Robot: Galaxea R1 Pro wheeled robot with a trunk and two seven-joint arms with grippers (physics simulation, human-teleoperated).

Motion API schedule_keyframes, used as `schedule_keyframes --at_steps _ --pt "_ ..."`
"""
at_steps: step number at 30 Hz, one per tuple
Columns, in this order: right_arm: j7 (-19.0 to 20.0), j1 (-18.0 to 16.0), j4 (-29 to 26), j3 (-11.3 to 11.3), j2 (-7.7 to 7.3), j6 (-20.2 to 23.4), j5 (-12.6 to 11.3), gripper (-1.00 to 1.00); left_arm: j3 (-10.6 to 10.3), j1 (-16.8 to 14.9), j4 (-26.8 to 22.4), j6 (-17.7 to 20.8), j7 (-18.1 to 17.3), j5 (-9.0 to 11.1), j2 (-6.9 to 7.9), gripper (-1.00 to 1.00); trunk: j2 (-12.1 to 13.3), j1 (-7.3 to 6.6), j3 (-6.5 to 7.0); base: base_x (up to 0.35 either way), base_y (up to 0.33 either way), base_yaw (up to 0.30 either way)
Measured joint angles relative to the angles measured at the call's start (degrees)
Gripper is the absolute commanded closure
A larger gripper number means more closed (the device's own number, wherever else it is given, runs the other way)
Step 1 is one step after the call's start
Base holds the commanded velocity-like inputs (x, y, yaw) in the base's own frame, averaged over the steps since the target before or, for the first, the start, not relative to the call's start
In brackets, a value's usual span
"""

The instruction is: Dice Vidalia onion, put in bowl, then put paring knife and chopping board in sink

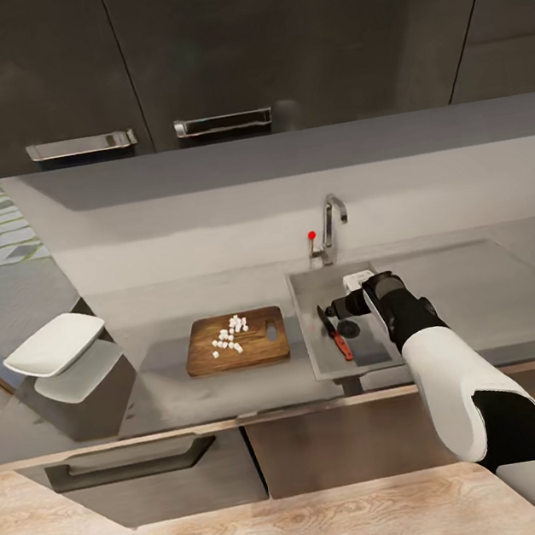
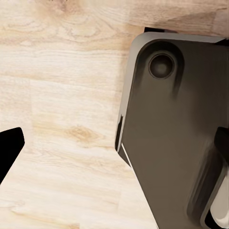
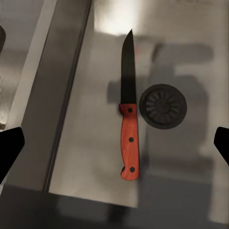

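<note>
1. The slim paring knife with dark pointed blade and red riveted handle [image 3: 129, 112] lies flat on the floor of the rectangular grey recessed sink [image 1: 316, 355], its handle just beside the round drain [image 3: 163, 105].
2. The right pincer [image 1: 333, 310] hovers above the basin, spread wide with nothing in it; in the right wrist view the fingertips [image 3: 10, 148] stand well apart on either side of the knife, which suggests the knife has just been let go.
3. The brown wood-grain chopping board with a slot handle [image 1: 237, 340] sits on the glossy grey surface [image 1: 174, 386] just beside the sink, with small white cubes of diced onion [image 1: 229, 336] scattered on it, not yet in the bowl.
4. The white shallow squarish bowl [image 1: 55, 343] stands well apart from the board, towards the robot's left.
5. The left pincer [image 2: 114, 143] hangs over light wood floor [image 2: 57, 95], its fingers spread wide and holding nothing.
</note>
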Motion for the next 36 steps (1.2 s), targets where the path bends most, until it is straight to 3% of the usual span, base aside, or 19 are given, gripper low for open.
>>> schedule_keyframes --at_steps 8,21,36 --pt "0.00 0.00 0.03 0.01 0.00 0.00 0.00 -1.00 -0.02 0.00 0.00 0.00 0.03 0.00 0.00 -1.00 0.00 0.00 0.73 0.004 0.026 0.000" --pt "0.10 0.01 0.03 0.03 -0.01 -0.01 0.00 -1.00 -0.01 0.00 0.01 0.00 0.00 0.00 0.00 -1.00 0.01 0.00 1.91 0.065 0.229 0.000" --pt "0.09 0.00 0.05 0.01 0.00 0.00 0.00 -1.00 -0.01 0.01 0.00 0.01 0.04 -0.02 0.00 -1.00 0.01 0.00 3.08 -0.070 0.031 0.000"
